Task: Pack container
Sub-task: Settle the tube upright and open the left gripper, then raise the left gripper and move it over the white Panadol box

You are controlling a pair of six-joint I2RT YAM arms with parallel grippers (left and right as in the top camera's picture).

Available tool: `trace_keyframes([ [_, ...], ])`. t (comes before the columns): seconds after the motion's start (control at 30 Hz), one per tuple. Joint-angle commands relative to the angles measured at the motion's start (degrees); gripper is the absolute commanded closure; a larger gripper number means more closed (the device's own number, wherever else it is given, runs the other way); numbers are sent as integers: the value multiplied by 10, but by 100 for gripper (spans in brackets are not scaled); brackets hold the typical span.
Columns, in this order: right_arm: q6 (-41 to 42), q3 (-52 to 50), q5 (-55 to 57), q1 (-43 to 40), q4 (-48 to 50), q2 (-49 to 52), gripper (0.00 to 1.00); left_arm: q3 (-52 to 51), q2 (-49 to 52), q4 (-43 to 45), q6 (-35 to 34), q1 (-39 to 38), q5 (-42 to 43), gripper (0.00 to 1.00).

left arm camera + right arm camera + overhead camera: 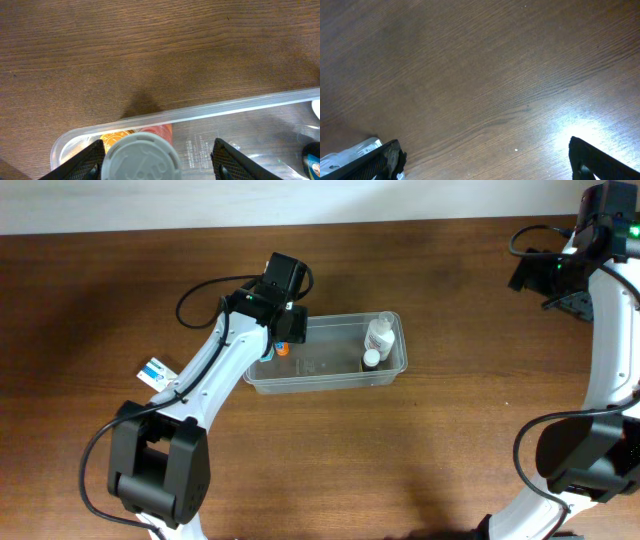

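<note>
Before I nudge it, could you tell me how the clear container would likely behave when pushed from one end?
The container looks thin-walled and see-through, so probably light and slightly flexible. It sits flat on the smooth wooden table, so it should slide rather than tip. The white bottles crowd one end, so it may pivot unevenly.

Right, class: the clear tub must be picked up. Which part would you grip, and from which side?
Probably the container by its rim, midway along the long wall nearer the robot, from above, one jaw inside, one outside. The wall is thin and upright, the top open, and that stretch lies clear of the white bottles at its right end.
</note>
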Motion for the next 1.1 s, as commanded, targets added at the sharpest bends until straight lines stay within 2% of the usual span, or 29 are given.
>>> trace_keyframes([
  [0.0,4,10,5,-3,0,-16,1,-7,-18,2,-2,4,-9,30],
  [0.3,4,10,5,-3,0,-16,2,0,-23,5,-2,4,-16,25],
  [0.57,4,10,5,-3,0,-16,2,20,-87,-15,-2,4,-12,19],
  [0.7,4,10,5,-3,0,-16,2,20,-132,-65,-2,10,-23,13],
  [0.73,4,10,5,-3,0,-16,1,20,-144,-84,-2,16,-29,6],
  [0.8,4,10,5,-3,0,-16,2,20,-165,-129,-2,33,-40,1],
  [0.97,4,10,5,-3,0,-16,2,20,-193,-245,-61,106,-62,1],
  [1.07,4,10,5,-3,0,-16,2,10,-193,-274,-77,160,-59,1],
])
